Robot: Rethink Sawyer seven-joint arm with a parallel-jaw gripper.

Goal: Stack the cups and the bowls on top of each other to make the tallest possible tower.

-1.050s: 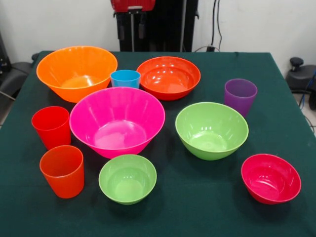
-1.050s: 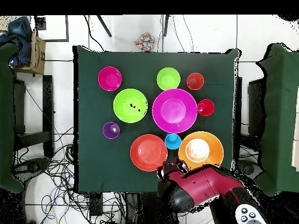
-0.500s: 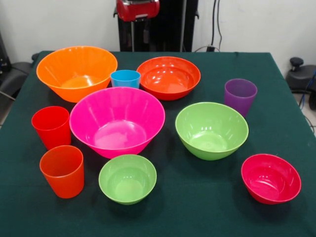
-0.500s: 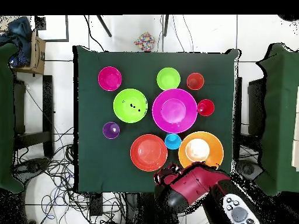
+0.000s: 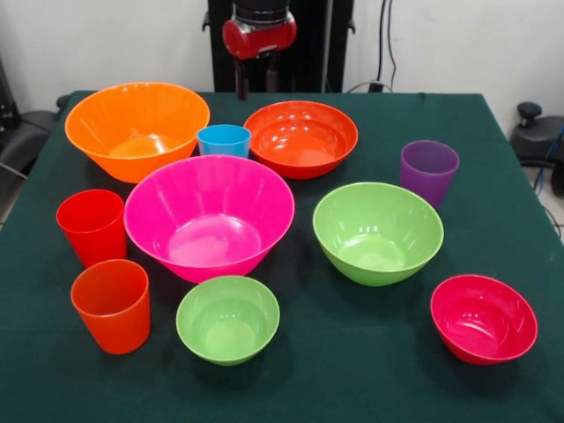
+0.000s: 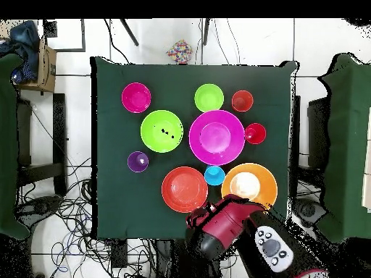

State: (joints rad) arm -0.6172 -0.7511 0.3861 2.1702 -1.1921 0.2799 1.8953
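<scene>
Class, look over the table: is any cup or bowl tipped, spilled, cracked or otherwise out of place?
Nothing stands out. All the bowls, such as the large pink bowl, and the cups, such as the purple cup, stand upright and apart on the green cloth; nothing is stacked yet.

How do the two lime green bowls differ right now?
The medium green bowl is wider and deeper than the small green bowl. The medium one stands apart, right of the pink bowl; the small one sits right in front of the pink bowl. Both stand upright, empty, unstacked.
</scene>
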